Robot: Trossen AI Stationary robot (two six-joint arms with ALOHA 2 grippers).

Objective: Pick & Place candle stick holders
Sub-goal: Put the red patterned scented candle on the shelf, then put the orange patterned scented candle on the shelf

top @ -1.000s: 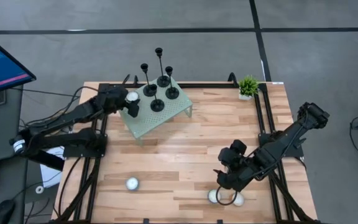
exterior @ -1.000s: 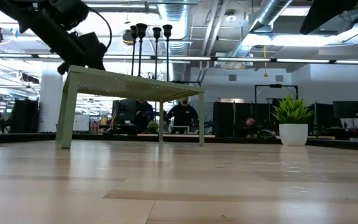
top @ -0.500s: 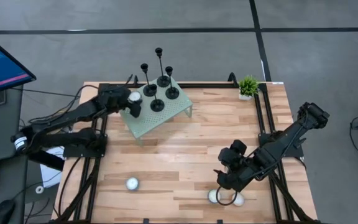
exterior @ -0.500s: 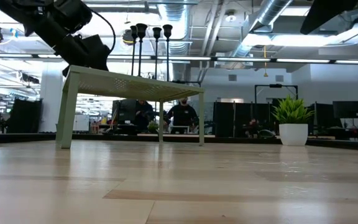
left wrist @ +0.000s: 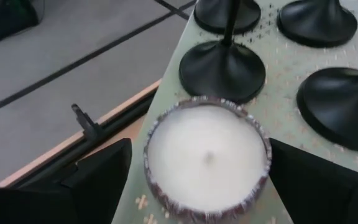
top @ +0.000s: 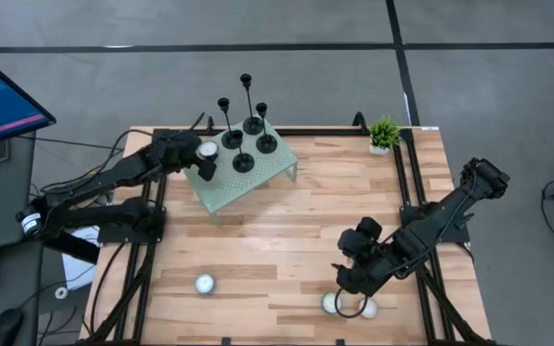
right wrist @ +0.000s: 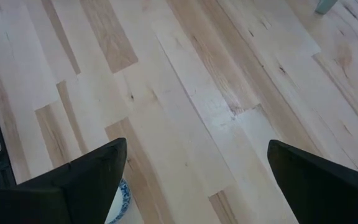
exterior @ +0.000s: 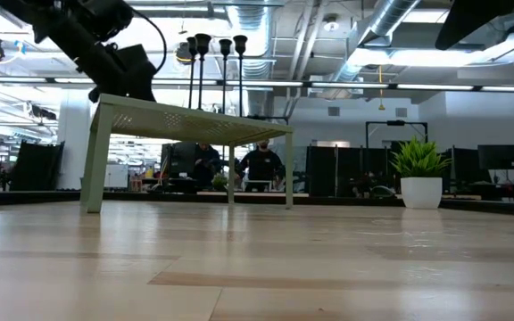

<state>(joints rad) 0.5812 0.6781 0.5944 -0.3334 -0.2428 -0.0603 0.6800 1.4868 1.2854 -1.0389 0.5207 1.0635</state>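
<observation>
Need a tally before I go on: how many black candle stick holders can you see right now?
4, all on the green stand: the tallest holder at the far corner, one right of it, one left of it, one nearest. None looks hidden.

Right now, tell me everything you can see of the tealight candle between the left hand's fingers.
The tealight candle is a small round cup with a thin metal-looking wall, filled with smooth white wax, unlit. It sits upright on the pale green perforated stand, near its edge, beside a black holder base. The left hand straddles it, open; no finger visibly touches it.
</observation>
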